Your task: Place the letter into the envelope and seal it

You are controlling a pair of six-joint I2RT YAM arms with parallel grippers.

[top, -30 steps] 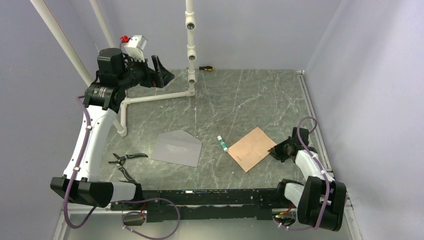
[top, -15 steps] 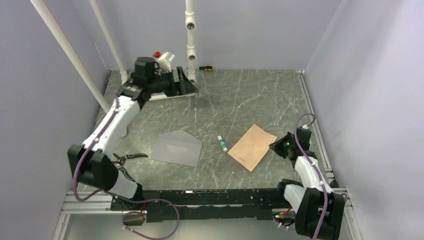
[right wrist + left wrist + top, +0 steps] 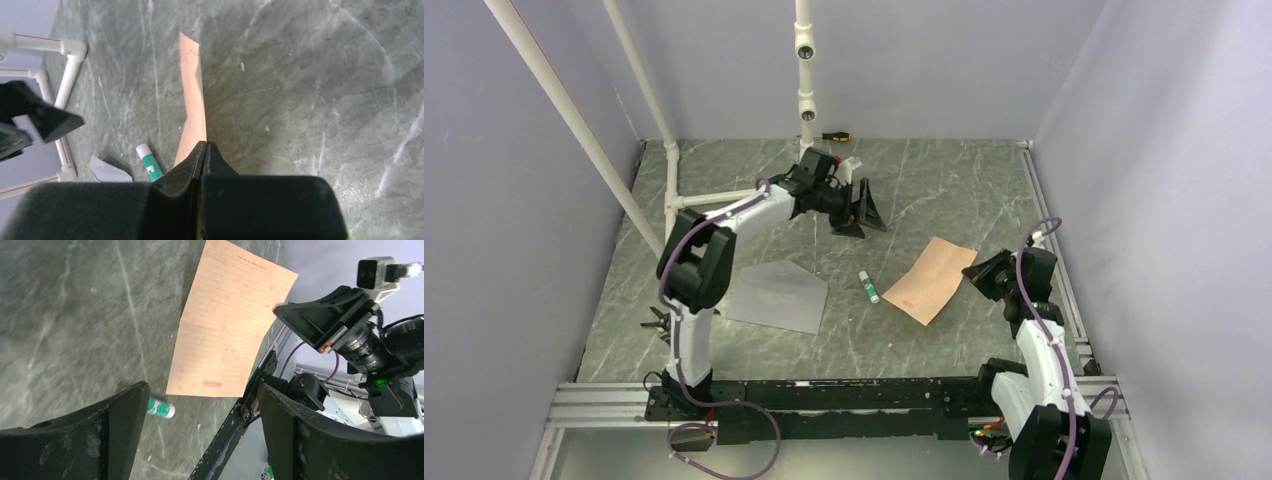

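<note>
Lifted since before, letter (image 3: 932, 280) in clenched right claw (image 3: 204, 145); left claw (image 3: 862, 210) spread; envelope (image 3: 776, 295) apparently flap-open, apart

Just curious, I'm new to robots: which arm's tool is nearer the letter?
Right. The right tool pinches the letter at its edge; the left tool hovers open farther back, not touching it.

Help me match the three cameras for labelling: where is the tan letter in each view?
Top external: letter right of centre, right edge lifted.
Left wrist: letter upper centre, lined face showing.
Right wrist: letter centre, edge-on, pinched in the right hand.
Shared landmark: green-and-white tube near the letter in all three.
</note>
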